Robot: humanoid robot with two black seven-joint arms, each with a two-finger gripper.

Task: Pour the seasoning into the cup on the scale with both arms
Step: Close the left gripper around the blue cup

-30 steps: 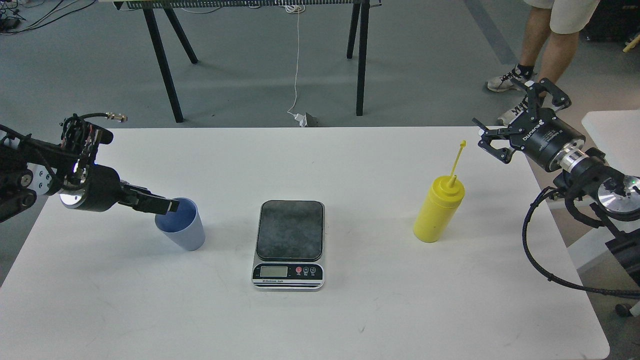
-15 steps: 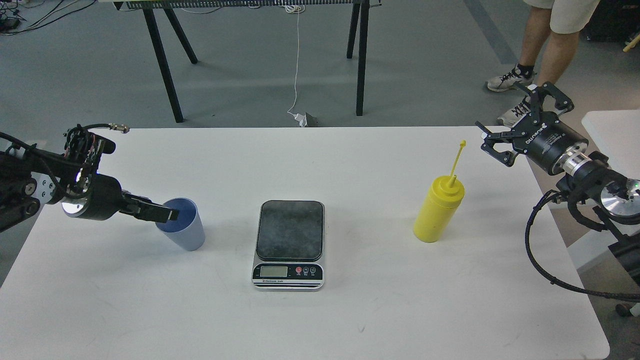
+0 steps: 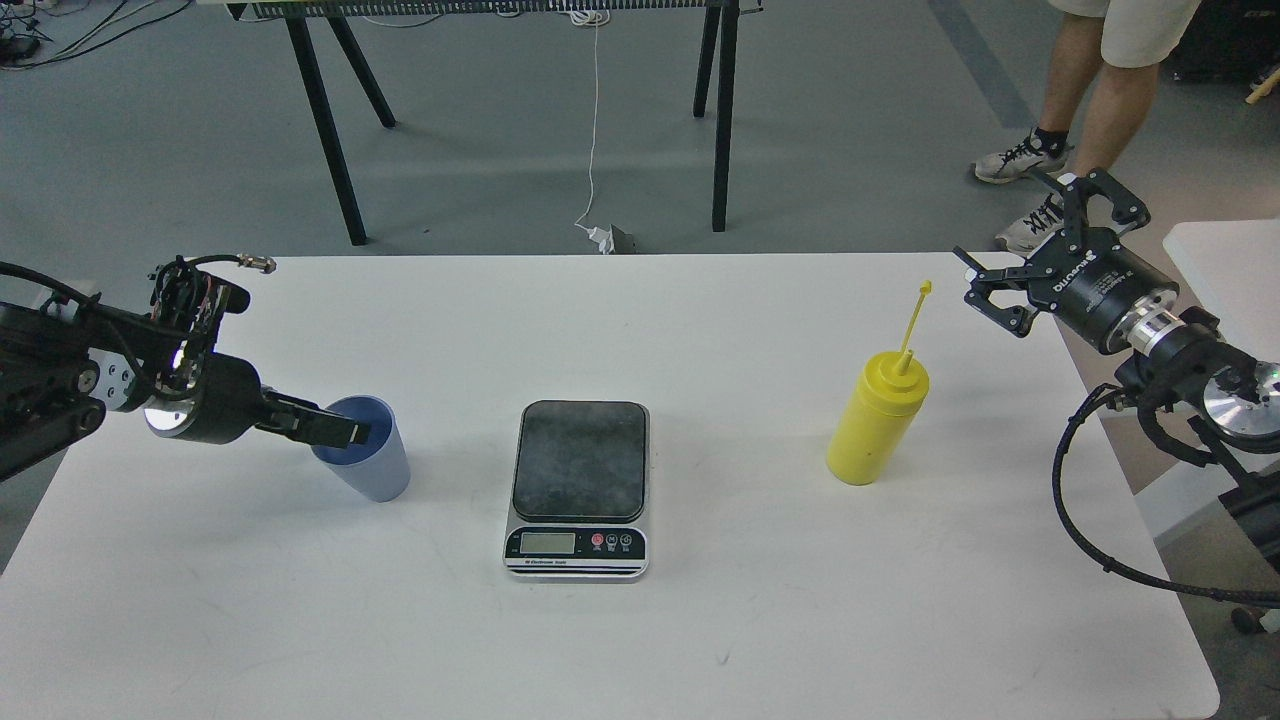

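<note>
On the white tabletop (image 3: 700, 640), the left gripper (image 3: 335, 432) has slid lower onto the cup (image 3: 365, 462) rim; whether its jaws have clenched is unclear. The right gripper (image 3: 1010, 275), jaws released, has edged back from the seasoning (image 3: 875, 425); the scale (image 3: 578, 487) stays bare.

The scale (image 3: 577, 489) lies flat mid-table — dark grey plate, silver front, LCD and a red button facing six o'clock. At its nine o'clock the light-blue cup (image 3: 368, 460) stands upright. At three o'clock the yellow seasoning bottle (image 3: 876, 421) stands upright — strap raised.
</note>
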